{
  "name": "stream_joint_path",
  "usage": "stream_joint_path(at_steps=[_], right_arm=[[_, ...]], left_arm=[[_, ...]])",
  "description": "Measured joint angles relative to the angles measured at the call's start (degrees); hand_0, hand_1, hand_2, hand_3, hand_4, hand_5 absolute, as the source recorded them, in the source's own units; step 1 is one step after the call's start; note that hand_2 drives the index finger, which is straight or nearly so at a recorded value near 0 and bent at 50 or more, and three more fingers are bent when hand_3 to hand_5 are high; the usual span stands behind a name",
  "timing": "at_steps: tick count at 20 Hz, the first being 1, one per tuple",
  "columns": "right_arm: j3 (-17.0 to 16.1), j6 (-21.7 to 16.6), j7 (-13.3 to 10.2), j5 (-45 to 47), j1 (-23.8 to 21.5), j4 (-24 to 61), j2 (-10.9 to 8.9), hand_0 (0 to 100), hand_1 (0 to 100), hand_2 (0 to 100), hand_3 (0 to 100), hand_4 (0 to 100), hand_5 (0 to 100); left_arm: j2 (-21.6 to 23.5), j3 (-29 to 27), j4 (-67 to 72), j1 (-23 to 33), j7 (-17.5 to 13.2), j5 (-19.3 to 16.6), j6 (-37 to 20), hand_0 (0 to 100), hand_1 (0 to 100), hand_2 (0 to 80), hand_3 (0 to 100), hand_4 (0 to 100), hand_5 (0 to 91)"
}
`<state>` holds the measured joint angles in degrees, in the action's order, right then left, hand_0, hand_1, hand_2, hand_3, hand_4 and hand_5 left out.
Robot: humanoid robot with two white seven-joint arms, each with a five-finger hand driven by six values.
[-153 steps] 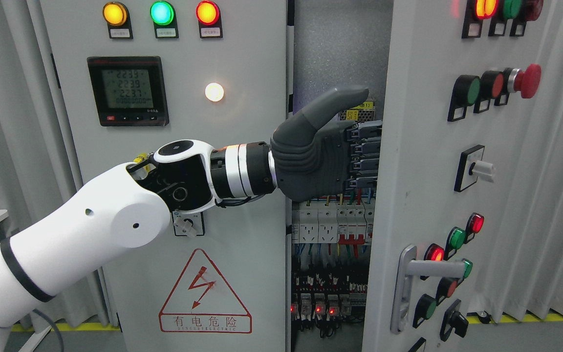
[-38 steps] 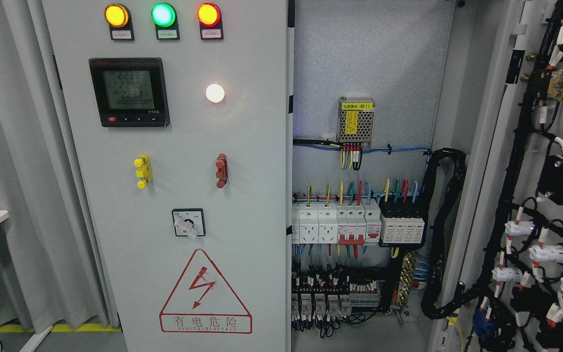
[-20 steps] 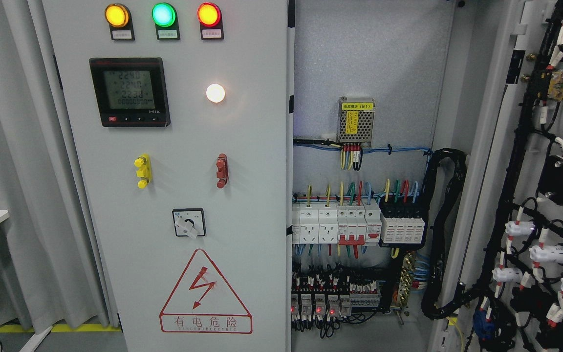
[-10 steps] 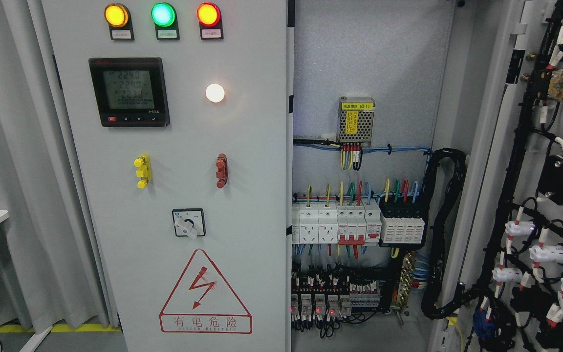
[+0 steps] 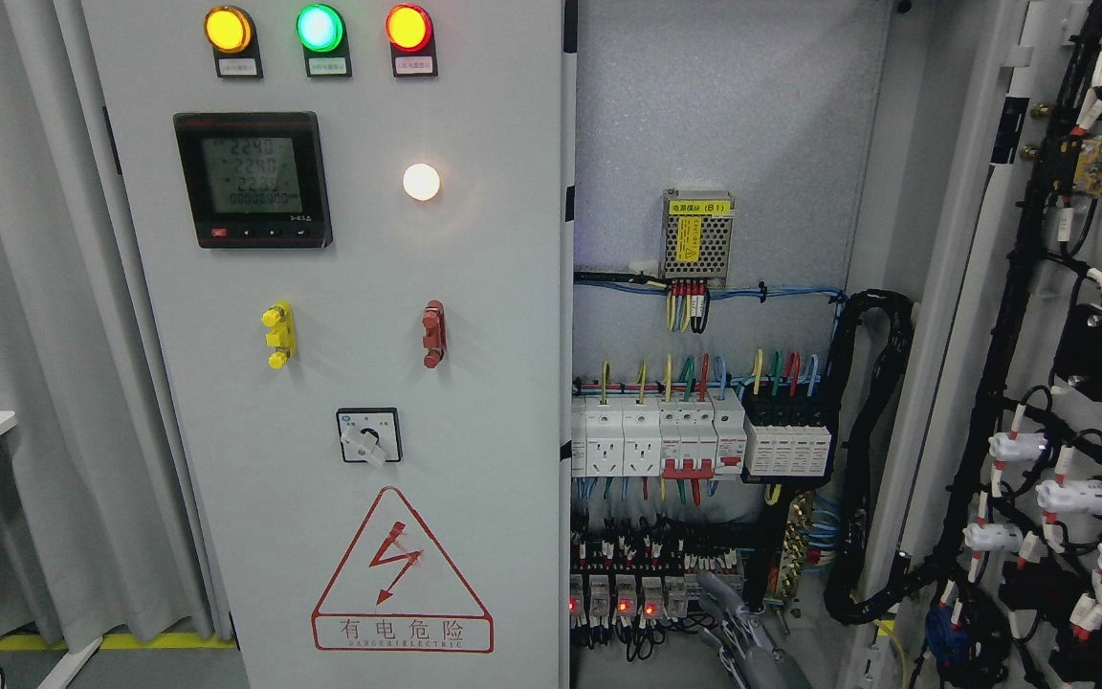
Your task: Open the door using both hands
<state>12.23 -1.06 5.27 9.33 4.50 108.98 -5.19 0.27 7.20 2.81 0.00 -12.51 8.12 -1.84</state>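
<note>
head view: the grey metal cabinet door (image 5: 1039, 287) stands swung wide at the right, its wired back showing. grey fingers of a robot hand (image 5: 747, 636) poke up at the bottom edge before the open cabinet; which arm, and whether clenched, cannot be told

Grey robot hand (image 5: 747, 636) newly risen into view at bottom edge, below the breakers (image 5: 699, 435).

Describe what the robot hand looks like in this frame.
Only a sliver of the right robot hand shows at the bottom edge: dark grey, slim jointed segments, slightly glossy. No arm shell, cables or markings visible. Left arm out of view.
</note>
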Motion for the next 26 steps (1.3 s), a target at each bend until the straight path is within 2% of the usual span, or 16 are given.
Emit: stream_joint_path(at_steps=[5,13,26], right_arm=[[-0.42,2.98,0.94,0.06,8.25,-3.04,1.89,22,0,0,0,0,0],[-1.19,4.94,3.62,3.23,20.02,-9.55,3.59,22,0,0,0,0,0],[-0.25,7.16,4.13,12.56,31.0,-19.17,4.7,22,0,0,0,0,0]], left_arm=[[-0.09,-0.15,0.2,0.0,0.06,-0.02,-0.25,29,0,2.8,3,3,0.0],[-0.18,-0.22,0.33,0.0,0.08,-0.1,-0.45,29,0,2.8,3,3,0.0],[-0.24,-0.19,0.3,-1.99,-0.57,-0.22,-0.75,29,0,2.8,3,3,0.0]])
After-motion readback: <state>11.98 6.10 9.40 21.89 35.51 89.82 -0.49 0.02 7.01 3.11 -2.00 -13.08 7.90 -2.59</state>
